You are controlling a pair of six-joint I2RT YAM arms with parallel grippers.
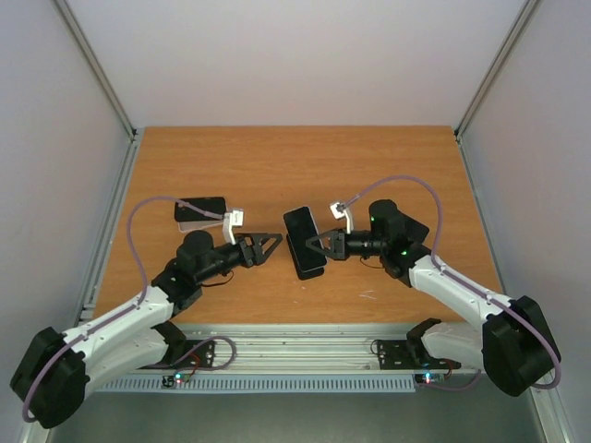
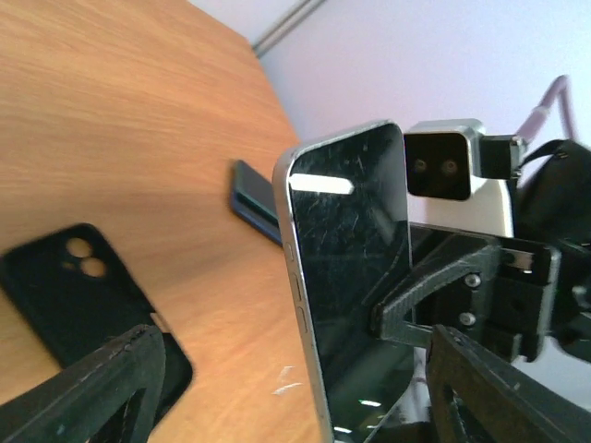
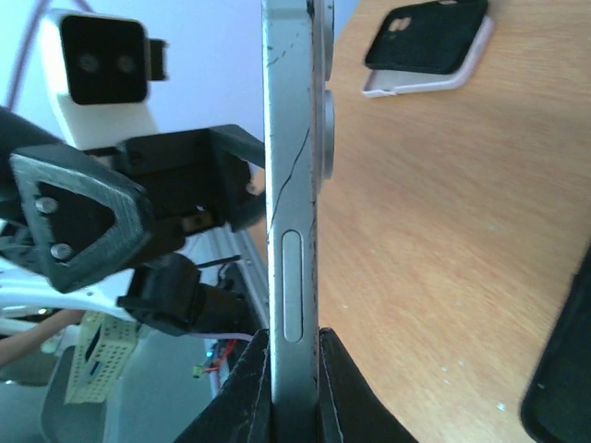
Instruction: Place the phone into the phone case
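The phone [image 1: 299,226] is held off the table [image 1: 231,157], near its middle. Its faces are clamped tight by the right gripper [image 1: 316,245] and its screen is turned toward the left gripper [image 1: 271,247]. That gripper is spread wide and empty, just beside it. A black phone case [image 2: 83,309] is laid flat below. A second black case on a pale one [image 1: 200,212] is seen behind the left arm.

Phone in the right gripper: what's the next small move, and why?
Probably pass the phone to the left gripper. The right gripper clamps it above the table, and the left gripper stands open, clear of it.
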